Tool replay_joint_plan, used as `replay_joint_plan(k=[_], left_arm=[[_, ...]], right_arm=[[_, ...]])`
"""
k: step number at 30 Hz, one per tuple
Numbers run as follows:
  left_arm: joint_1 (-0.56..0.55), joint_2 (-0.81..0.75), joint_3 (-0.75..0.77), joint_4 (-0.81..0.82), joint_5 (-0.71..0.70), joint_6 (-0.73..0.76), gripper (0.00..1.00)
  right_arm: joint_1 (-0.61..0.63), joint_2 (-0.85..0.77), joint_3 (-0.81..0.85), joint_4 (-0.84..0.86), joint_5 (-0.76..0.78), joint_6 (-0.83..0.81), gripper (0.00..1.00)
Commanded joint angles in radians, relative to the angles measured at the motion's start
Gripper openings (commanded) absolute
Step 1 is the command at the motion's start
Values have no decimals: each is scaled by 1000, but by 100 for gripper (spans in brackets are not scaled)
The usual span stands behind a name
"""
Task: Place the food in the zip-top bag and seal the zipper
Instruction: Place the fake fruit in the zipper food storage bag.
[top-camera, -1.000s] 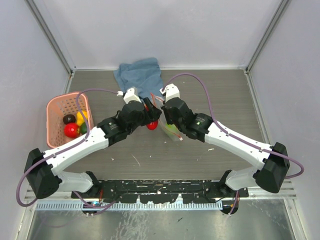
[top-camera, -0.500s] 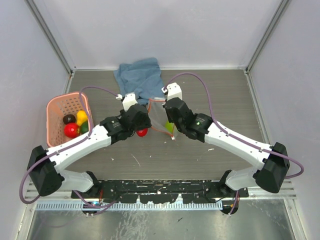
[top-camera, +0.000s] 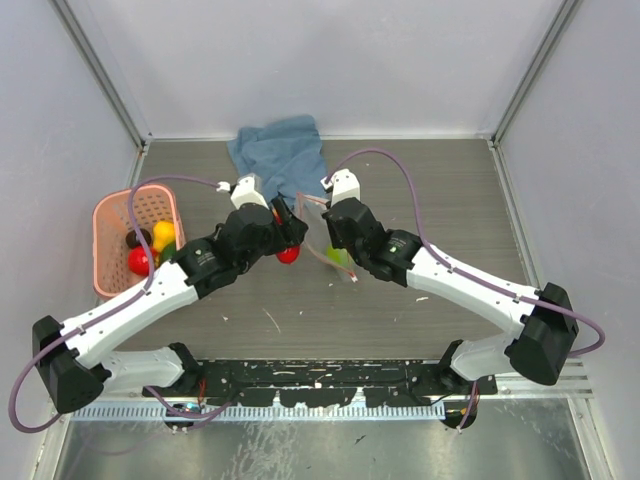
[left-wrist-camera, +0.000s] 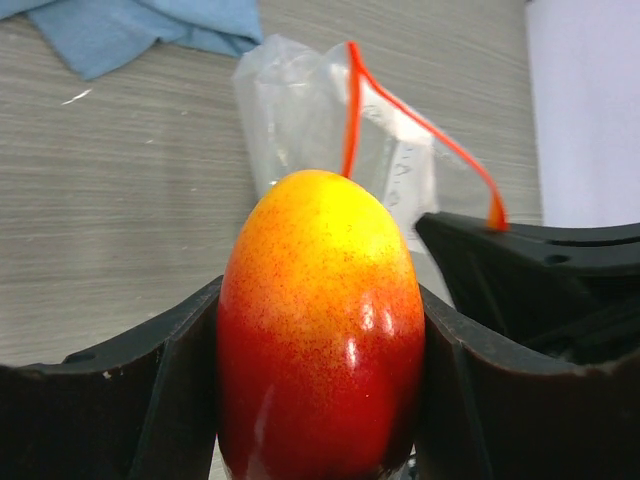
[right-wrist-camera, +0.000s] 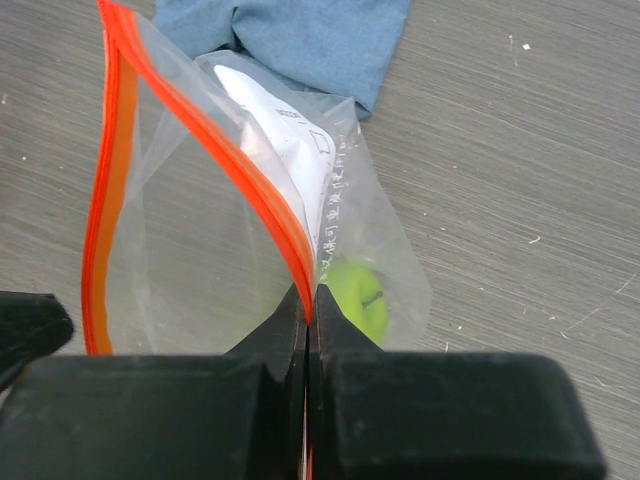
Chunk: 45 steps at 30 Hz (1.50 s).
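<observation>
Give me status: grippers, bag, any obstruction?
Left fingers shut on red-yellow fruit, near bag mouth. Right fingers pinching zipper edge, bag held open, green fruit inside. Nothing blocking.

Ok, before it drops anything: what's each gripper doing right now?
Left gripper: shut on the red-yellow fruit.
Right gripper: shut on the zip-top bag at its zipper.

1. The clear bag (right-wrist-camera: 200, 230) has a white panel (right-wrist-camera: 262, 105) with a small printed square outline (right-wrist-camera: 322, 143) on it.
2. A line of tiny dark print (right-wrist-camera: 337, 215) runs along the panel's edge (possibly Chinese characters), too small to read.
3. In the left wrist view the bag's grey print (left-wrist-camera: 400, 170) is blurred.
4. No word, brand or number is legible anywhere.
</observation>
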Motion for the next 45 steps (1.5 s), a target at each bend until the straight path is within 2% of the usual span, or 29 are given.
replay_joint_plan(k=[1, 11, 18, 25, 29, 40, 43, 45], left_arm=[[1, -25, -13, 220, 64, -17, 18], [0, 19, -121, 568, -2, -167, 13], [-12, 62, -182, 656, -97, -207, 12], [-99, 79, -235, 693, -313, -121, 12], [-125, 107, -240, 696, -385, -65, 12], [-154, 250, -141, 569, -443, 43, 20], [-155, 262, -121, 546, -437, 49, 25], [-156, 261, -111, 545, -419, 53, 34]], right_arm=[[7, -10, 1, 75, -44, 36, 1], [6, -54, -39, 129, -86, 105, 1], [6, -66, -47, 145, -99, 141, 1], [6, -92, -44, 150, -80, 152, 1], [6, -102, -42, 150, -78, 155, 1], [6, -107, -42, 162, -123, 153, 1], [6, -108, -44, 167, -135, 148, 1], [6, -103, -46, 166, -146, 149, 1]])
